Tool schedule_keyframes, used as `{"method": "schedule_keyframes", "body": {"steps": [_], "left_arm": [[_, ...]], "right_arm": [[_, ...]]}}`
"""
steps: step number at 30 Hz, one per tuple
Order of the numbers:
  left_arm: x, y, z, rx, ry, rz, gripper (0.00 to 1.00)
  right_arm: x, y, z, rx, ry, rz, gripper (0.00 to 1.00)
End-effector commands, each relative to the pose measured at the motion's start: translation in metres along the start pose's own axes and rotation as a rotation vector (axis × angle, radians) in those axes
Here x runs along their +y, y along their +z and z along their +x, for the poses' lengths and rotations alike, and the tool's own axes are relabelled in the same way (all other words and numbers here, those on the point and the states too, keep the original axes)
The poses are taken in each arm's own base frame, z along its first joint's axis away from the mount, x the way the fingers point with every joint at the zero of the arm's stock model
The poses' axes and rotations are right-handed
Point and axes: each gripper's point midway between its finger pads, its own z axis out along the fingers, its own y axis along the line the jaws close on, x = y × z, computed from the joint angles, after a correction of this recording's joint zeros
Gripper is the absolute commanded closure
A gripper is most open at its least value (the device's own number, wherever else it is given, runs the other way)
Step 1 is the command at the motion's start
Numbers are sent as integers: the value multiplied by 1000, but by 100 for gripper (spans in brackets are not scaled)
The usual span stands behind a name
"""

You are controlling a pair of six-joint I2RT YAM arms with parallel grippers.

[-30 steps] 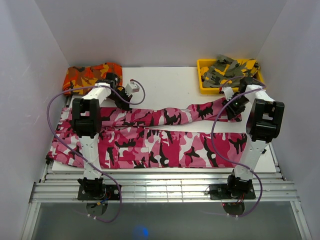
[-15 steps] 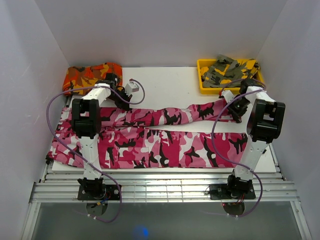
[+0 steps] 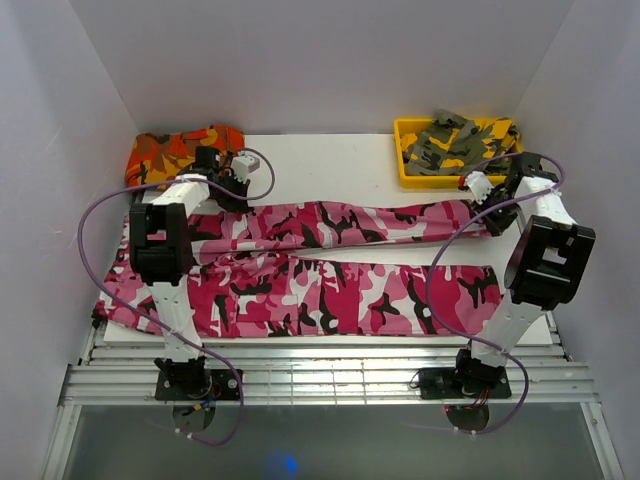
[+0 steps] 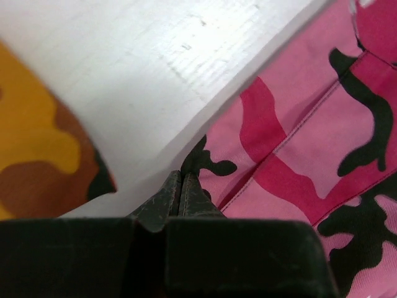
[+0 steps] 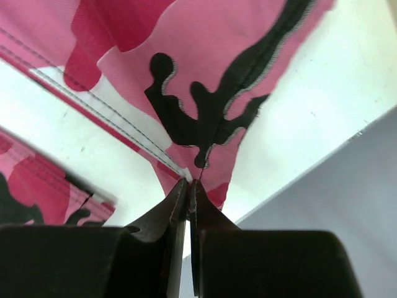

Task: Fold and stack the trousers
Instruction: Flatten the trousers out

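- Your left gripper (image 4: pixel 182 177) is pinched shut on the trousers (image 3: pixel 340 280) at the far leg's upper outer edge, right at its tips.
- Your right gripper (image 5: pixel 189 182) is clamped on the far leg's hem, just ahead of its tips.
- That leg runs taut between them (likely so it folds flat over the near leg).

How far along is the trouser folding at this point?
Done: trousers lie spread on the table, unfolded. In hand: left fingers pinch the far leg's upper outer edge, right fingers the far leg's cuff, lifted. Left: every fold, then stacking.
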Motion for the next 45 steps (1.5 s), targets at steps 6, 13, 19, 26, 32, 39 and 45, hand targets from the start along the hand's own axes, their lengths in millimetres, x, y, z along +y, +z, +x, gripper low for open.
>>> {"method": "schedule_keyframes", "body": {"steps": [6, 13, 19, 26, 32, 39, 45], "left_arm": [[48, -63, -72, -288, -20, -308, 100], [59, -41, -100, -325, -54, -277, 100], [85, -28, -90, -234, -132, -347, 69], [4, -120, -100, -293, -52, -191, 19], [-51, -125, -14, -114, -48, -21, 21], [-116, -77, 20, 18, -2, 168, 25], [-118, -34, 35, 118, -9, 145, 29]], "right_arm": [[-8, -8, 13, 27, -88, 44, 92], [-2, 24, -1, -2, 58, 3, 92], [-32, 29, -19, -12, 195, 63, 55], [-5, -33, -34, -98, 145, -5, 19], [11, -33, -58, -151, 205, -54, 34], [3, 5, -107, -195, 303, -190, 55], [22, 49, -97, -92, 267, -138, 56]]}}
